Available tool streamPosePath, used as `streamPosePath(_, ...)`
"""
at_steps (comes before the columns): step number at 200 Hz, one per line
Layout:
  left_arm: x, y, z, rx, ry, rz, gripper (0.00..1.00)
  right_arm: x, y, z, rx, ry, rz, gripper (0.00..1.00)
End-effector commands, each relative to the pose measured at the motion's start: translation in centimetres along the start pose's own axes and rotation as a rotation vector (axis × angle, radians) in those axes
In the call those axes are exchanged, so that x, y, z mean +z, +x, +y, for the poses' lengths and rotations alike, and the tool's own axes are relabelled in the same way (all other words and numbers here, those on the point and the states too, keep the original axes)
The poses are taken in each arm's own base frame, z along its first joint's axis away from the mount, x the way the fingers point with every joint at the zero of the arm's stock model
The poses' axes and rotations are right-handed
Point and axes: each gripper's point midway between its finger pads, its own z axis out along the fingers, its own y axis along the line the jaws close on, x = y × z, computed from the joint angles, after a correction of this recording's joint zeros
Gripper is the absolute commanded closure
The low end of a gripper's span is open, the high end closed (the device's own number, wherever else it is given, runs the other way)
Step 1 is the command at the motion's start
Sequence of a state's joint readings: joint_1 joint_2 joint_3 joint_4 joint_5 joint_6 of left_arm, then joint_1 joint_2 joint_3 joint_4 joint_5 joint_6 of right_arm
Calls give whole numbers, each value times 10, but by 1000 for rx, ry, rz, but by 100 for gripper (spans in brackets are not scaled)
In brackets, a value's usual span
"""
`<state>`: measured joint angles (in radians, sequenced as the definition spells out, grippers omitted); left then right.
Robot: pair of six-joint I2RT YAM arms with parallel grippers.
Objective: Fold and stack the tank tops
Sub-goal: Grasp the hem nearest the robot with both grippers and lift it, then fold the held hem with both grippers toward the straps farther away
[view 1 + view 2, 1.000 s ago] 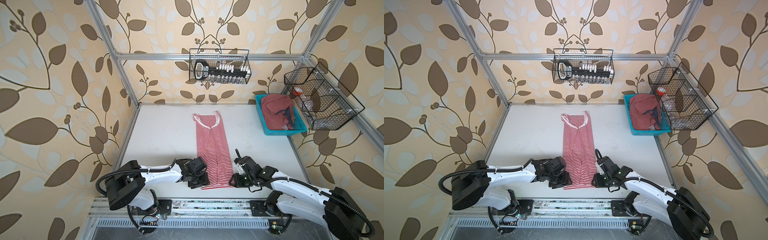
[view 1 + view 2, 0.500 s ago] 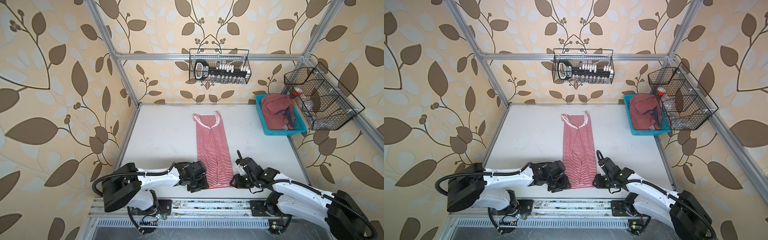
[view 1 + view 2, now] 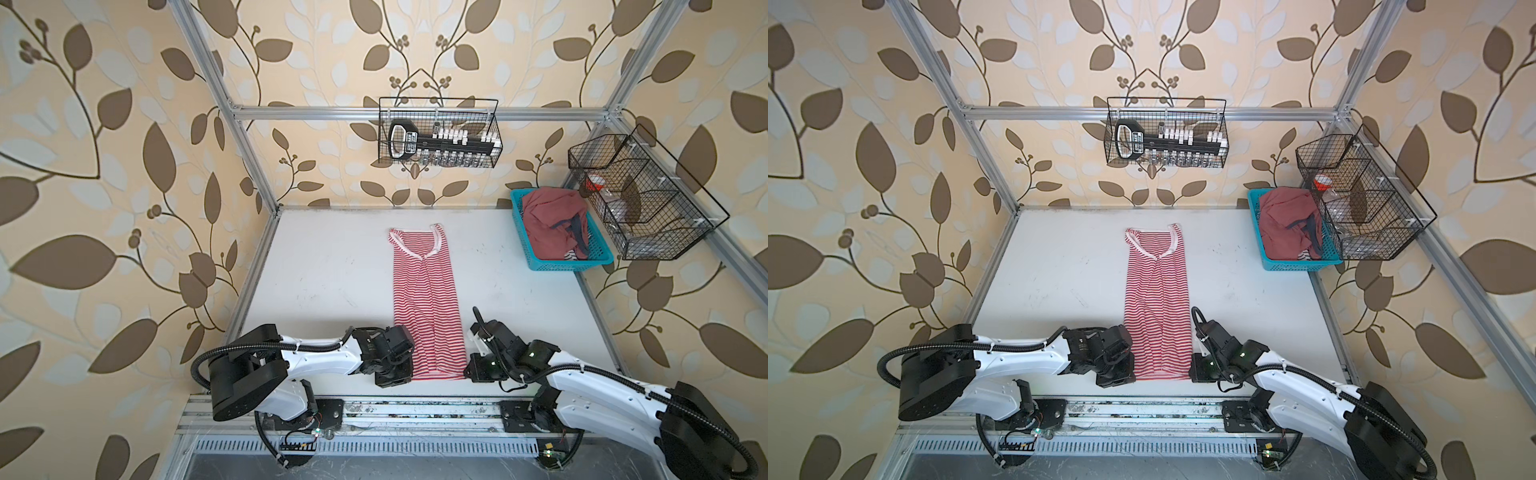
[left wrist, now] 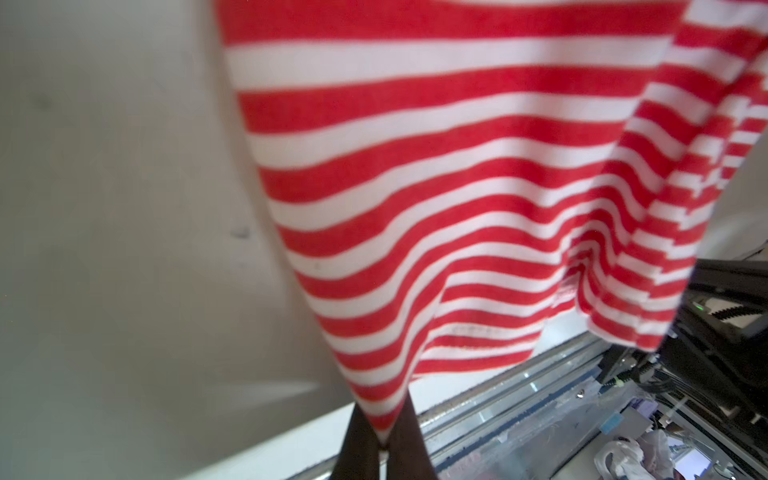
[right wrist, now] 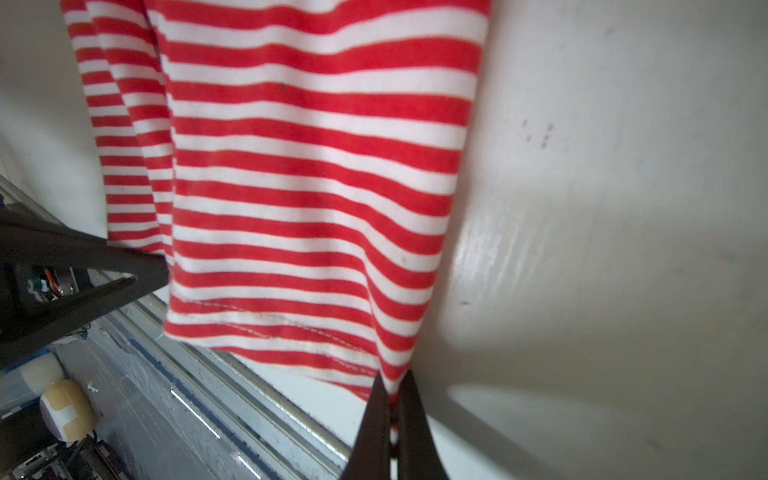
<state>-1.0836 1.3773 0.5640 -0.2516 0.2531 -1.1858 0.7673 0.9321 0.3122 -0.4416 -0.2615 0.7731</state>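
Observation:
A red-and-white striped tank top (image 3: 426, 299) (image 3: 1156, 301) lies folded into a long narrow strip down the middle of the white table, neck end at the far side. My left gripper (image 3: 409, 372) (image 4: 384, 436) is shut on the hem's left corner, and the cloth (image 4: 436, 187) pinches to a point between its dark fingers. My right gripper (image 3: 467, 372) (image 5: 392, 415) is shut on the hem's right corner of the striped cloth (image 5: 311, 166). A dusty red tank top (image 3: 550, 226) (image 3: 1287, 224) with navy trim sits crumpled in the teal basket (image 3: 521, 232).
A black wire basket (image 3: 438, 139) with a black-and-white tool hangs on the back rail. A second wire basket (image 3: 648, 199) hangs at the right, over the teal basket's edge. The metal rail (image 3: 415, 409) runs along the table's front edge, just in front of both grippers.
Both grippers have dropped toward the front edge and closed on the two hem corners of the striped tank top; a second ago they stood open beside it.

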Motion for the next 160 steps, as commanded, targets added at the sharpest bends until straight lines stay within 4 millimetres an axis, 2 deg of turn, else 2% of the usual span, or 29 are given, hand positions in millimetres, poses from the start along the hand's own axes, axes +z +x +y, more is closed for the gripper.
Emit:
streamPosePath(1, -5, 12, 61, -38, -216, 2, 100, -3, 12, -9, 26, 35, 11, 100)
streamPosePath(24, -15, 13, 53, -27, -184, -16, 100, -9, 13, 1, 21, 6, -13, 100)
streamPosePath(41, -29, 6, 41, -11, -156, -66, 100, -15, 9, 8, 10, -9, -37, 100)
streamPosePath(61, -52, -5, 24, 16, -131, -139, 100, -23, -1, 13, -6, 2, -69, 100)
streamPosePath(88, -78, -16, 11, 43, -136, -213, 100, -39, -21, 30, -53, 10, -116, 100)
streamPosePath(107, -87, -24, 2, 59, -120, -246, 100, -48, -34, 40, -83, 19, -136, 100)
streamPosePath(128, -90, -35, 2, 61, -131, -244, 100, -56, -49, 48, -104, 23, -157, 100)
streamPosePath(160, -101, -62, -9, 78, -113, -268, 100, -64, -71, 53, -124, 25, -182, 100)
